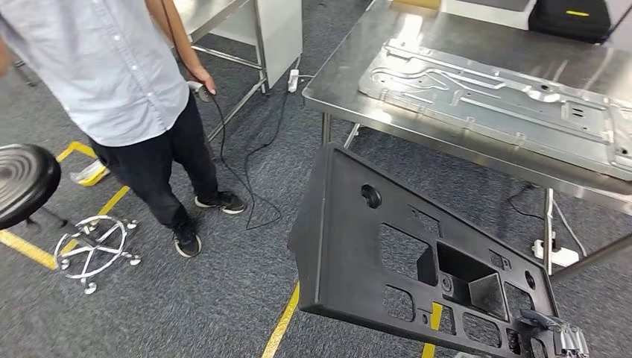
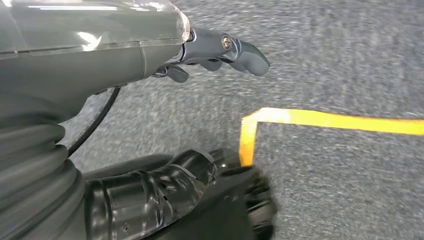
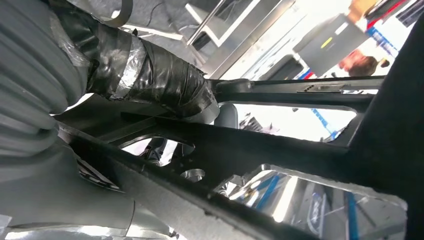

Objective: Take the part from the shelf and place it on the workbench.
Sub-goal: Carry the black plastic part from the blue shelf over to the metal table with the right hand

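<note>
part [image 1: 387, 246] | black flat panel, many cutouts | tilted | right hand [image 1: 555, 337] grips edge

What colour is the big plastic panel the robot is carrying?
Black, a matte plastic panel with cut-out holes, held by the right robot hand. It shows best in the head view.

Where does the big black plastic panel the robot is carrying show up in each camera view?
Head view: the black panel fills the lower middle and right, tilted, just short of the steel workbench; the right hand holds its bottom right corner.
Left wrist view: not in it.
Right wrist view: the panel's ribs and cutouts cross the picture, seen from beneath.
Shared landmark: the right hand on the panel.
</note>
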